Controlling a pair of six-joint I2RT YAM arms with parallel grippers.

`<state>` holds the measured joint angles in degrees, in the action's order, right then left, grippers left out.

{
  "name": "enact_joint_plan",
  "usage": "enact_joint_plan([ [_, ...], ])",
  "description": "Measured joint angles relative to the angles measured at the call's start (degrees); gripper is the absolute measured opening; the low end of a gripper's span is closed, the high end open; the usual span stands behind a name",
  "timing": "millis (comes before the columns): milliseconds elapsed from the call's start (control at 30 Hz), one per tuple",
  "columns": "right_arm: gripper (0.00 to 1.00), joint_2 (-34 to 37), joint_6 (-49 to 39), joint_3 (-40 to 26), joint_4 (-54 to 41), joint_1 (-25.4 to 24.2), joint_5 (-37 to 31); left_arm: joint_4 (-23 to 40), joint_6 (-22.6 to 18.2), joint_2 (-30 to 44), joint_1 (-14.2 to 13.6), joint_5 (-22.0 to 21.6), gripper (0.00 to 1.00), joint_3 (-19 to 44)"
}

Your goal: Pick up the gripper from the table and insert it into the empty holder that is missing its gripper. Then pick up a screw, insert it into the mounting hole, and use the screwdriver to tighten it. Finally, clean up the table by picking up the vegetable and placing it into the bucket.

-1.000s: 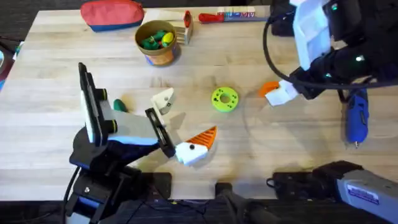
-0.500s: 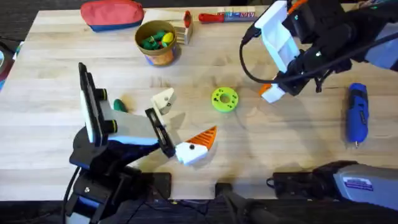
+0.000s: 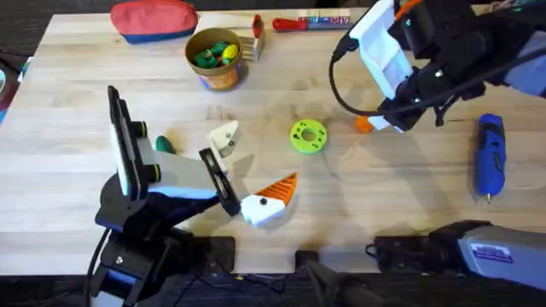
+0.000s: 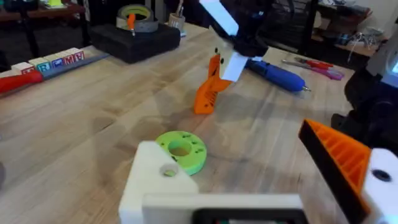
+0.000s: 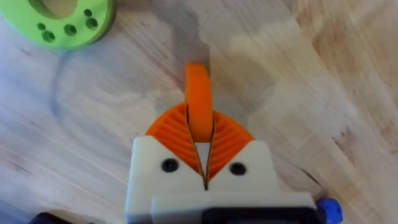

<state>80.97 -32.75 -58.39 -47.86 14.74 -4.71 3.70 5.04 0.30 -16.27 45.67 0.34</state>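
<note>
Overhead, the right gripper (image 3: 378,124) is mostly hidden under its own arm and cable; just an orange tip of the wedge (image 3: 364,125) pokes out beside it, close to the green disc (image 3: 308,136). Its wrist view settles the grip: the two ribbed pads (image 5: 168,134) are pressed together on the wedge (image 5: 198,102), which stands edge-on between them above the table (image 5: 311,74). From the left wrist view the wedge (image 4: 208,90) hangs from the white fingers with its low end at the wood; whether it touches is hard to tell.

The left gripper (image 3: 247,175) lies low near the table edge, jaws spread wide and empty: one finger carries an orange ribbed fin (image 3: 277,189), the other is the bare white holder (image 3: 223,138). The vegetable (image 3: 164,144) is half hidden behind the left arm. The screwdriver (image 3: 488,162) lies well right of the right gripper. The bucket (image 3: 216,58) sits far back, coloured bits inside.
</note>
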Motion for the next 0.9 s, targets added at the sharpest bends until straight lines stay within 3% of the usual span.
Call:
enact_joint_plan([
  [300, 0.003, -16.65, 6.69, -2.47, -1.38, -2.64, 2.47, 0.0, 0.0, 0.0, 0.0, 0.02, 0.985, 0.0],
  [333, 0.003, -19.13, 8.13, -2.47, -1.16, -4.27, 4.49, 0.0, 0.02, 0.0, 0.0, 0.02, 0.985, 0.0],
  [367, 0.003, -24.72, 12.92, -1.33, 2.4, -10.5, 13.24, 0.0, 0.07, 0.0, 0.0, 0.02, 0.987, 0.0],
  [467, 0.003, -28.08, 19.04, 3.47, 8.84, -15.99, 24.19, 0.0, 0.13, 0.02, 0.0, 0.02, 0.986, 0.0],
  [667, 0.003, -25.95, 45.02, 17.28, 21.43, -17.74, 43.94, 0.0, 0.15, 0.0, 0.0, 0.04, 0.985, 0.0],
  [767, 0.003, -21.91, 54.82, 21.33, 23.7, -14.85, 52.12, 0.0, 0.15, 0.0, 0.0, 0.04, 0.987, 0.0],
  [900, 0.003, -15.9, 60.75, 21.92, 27.88, -8.96, 61.28, 0.0, 0.15, 0.02, 0.0, 0.06, 0.987, 0.0],
])
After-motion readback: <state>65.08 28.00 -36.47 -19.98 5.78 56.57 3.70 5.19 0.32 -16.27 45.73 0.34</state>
